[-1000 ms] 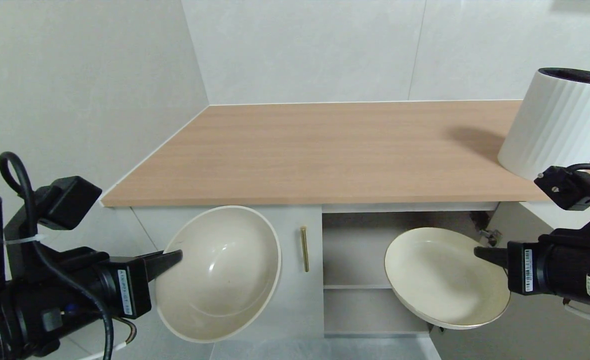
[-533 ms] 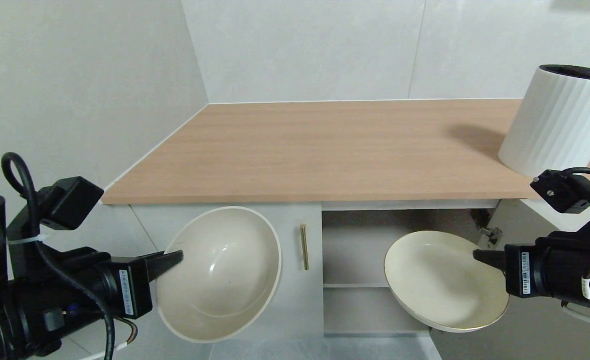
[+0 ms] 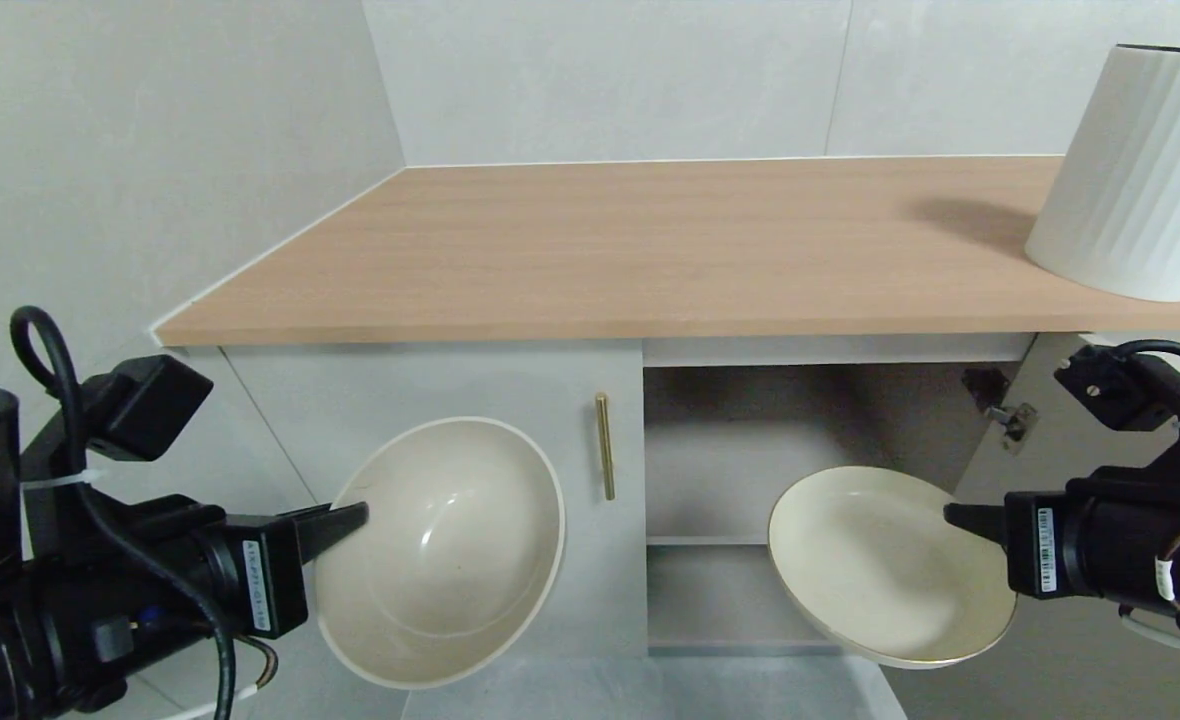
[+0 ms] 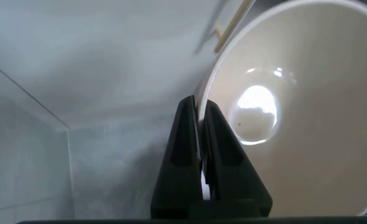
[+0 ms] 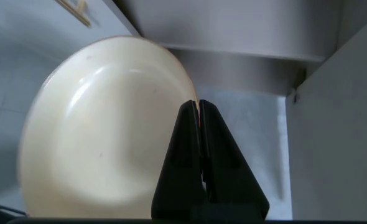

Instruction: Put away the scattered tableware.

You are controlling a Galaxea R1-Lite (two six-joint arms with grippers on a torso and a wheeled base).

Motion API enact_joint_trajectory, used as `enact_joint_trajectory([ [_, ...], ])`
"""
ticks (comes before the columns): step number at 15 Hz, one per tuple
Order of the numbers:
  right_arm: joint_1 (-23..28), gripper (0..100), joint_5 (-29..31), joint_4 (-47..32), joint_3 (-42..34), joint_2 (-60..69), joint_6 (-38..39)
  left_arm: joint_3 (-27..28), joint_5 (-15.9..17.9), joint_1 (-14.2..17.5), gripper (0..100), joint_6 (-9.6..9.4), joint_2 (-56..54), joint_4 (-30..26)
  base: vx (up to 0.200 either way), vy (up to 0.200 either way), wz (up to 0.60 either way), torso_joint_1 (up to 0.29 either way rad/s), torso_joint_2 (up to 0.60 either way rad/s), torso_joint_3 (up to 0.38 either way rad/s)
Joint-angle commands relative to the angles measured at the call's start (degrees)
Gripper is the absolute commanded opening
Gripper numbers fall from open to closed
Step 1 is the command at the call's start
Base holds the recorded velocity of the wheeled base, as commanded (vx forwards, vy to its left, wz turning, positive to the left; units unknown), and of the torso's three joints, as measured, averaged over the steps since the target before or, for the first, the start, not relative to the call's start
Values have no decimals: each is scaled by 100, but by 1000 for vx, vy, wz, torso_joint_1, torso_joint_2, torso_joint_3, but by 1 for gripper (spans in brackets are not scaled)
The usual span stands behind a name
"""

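Nearest, in front of the closed left door of the grey cabinet (image 3: pixel 430 385), the left gripper (image 3: pixel 355 517) has its jaws pinched on the rim of a deep, glossy cream bowl (image 3: pixel 450 560), which is held tilted. In front of the cabinet's open right compartment, the right gripper (image 3: pixel 953 515) has its jaws pinched on the rim of a shallow cream plate (image 3: pixel 880 570), likewise tilted, just before the inner shelf (image 3: pixel 710 541). A slim brass bar handle (image 3: pixel 603 445) stands upright on the closed door. A wooden countertop (image 3: pixel 600 250) tops the cabinet. A white ribbed cylindrical container (image 3: pixel 1140 170) stands on it above the open right door.
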State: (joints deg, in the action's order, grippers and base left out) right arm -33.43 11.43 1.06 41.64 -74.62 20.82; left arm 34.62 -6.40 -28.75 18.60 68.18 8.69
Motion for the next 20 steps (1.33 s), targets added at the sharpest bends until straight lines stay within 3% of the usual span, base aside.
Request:
enact_joint_trajectory([
  [1,-6,0,-1,-1,2,-26,1,1,-2,1,0,3,20,1,0,0,0,-212,388,193],
  [5,-6,0,-1,-1,-7,-70,-8,-8,-2,1,0,3,20,1,0,0,0,-194,392,174],
  [13,-6,0,-10,281,-113,-255,-26,-26,7,1,0,3,46,1,0,0,0,-16,60,26],
  [18,82,0,-36,527,-148,-1652,-280,-26,7,1,0,3,81,1,0,0,0,0,0,0],
  [20,346,0,-396,957,-148,-2232,-289,-34,-2,1,0,3,81,1,0,0,0,0,0,0],
])
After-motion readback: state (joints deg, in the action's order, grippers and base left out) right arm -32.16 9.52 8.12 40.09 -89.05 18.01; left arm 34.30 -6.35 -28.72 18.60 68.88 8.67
